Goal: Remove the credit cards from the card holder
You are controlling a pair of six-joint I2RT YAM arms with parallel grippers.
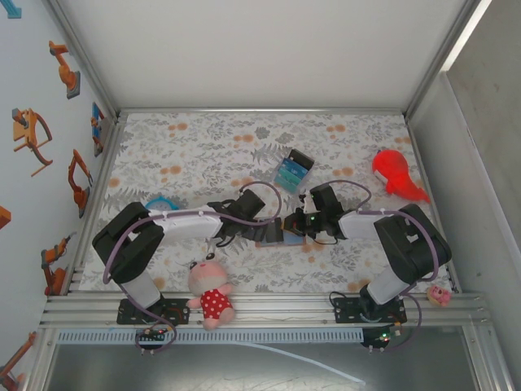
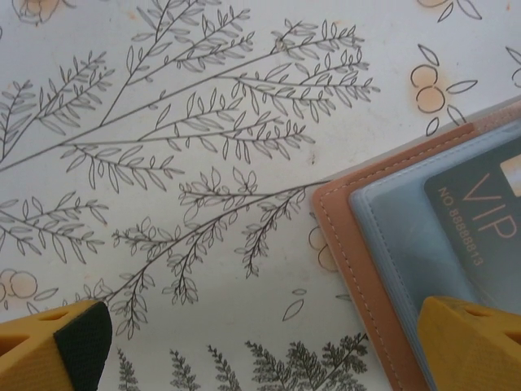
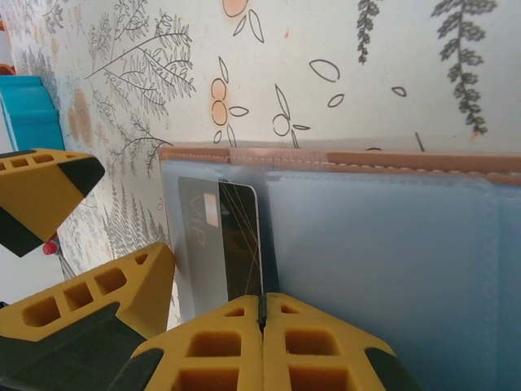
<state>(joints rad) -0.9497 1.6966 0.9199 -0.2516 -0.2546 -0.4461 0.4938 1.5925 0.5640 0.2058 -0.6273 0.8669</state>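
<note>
The floral tablecloth [image 1: 203,147] holds the card holder [image 3: 391,236], open flat between your arms. Press the left gripper [image 2: 260,342], jaws spread wide, onto its corner. The right gripper [image 3: 262,326], shut at the edge of the VIP card [image 3: 216,244], should pull straight along the pocket.

we see a robot lab test cell: an aluminium-profile frame [image 1: 260,110] holds white panels, robot-arm stickers [image 1: 65,72] dot the left wall, and two arms [image 1: 134,244] stand bolted to a rail [image 1: 269,306] by a floral tablecloth [image 1: 212,147].
</note>
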